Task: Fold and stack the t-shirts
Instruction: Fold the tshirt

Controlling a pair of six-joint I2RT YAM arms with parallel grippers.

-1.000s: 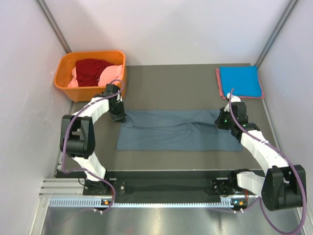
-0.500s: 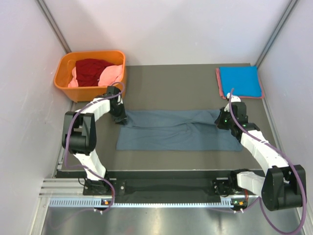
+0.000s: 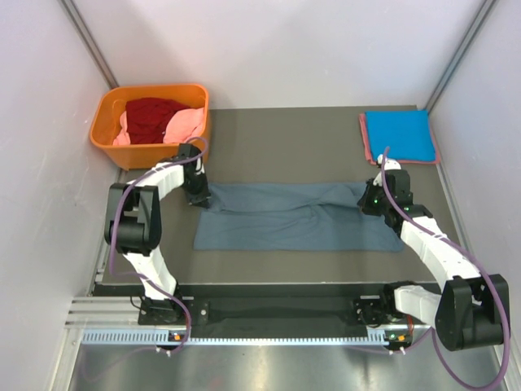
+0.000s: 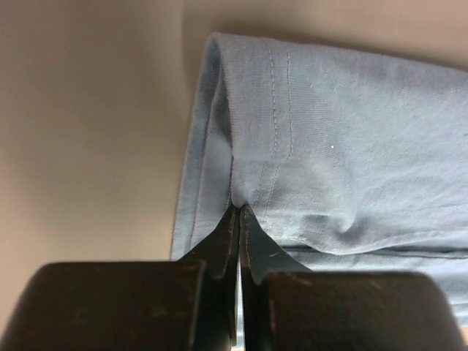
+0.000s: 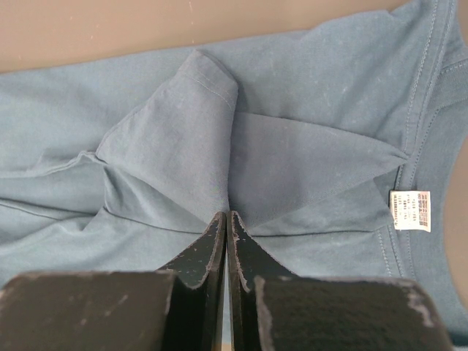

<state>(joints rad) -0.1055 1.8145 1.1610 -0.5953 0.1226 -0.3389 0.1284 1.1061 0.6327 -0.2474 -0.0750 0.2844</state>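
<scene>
A large slate grey-blue t-shirt [image 3: 297,217] lies in a long folded band across the middle of the table. My left gripper [image 3: 198,195] sits at its far left corner, jaws shut and pinching the stitched hem [image 4: 239,208]. My right gripper [image 3: 368,199] is at the far right corner, shut on a fold of the same cloth [image 5: 227,216], close to the small white tag [image 5: 409,210]. At the back right, a folded bright blue t-shirt [image 3: 399,135] rests on a salmon-red one [image 3: 365,140].
An orange basket [image 3: 155,88] at the back left holds a dark red tee [image 3: 151,116] and pink ones [image 3: 186,124]. White walls stand close on both sides. Bare dark table [image 3: 285,138] shows behind the grey-blue shirt.
My left gripper, partly open before, has shut on the shirt's far left hem, and it has moved slightly down. The right arm and the shirt have not moved.
</scene>
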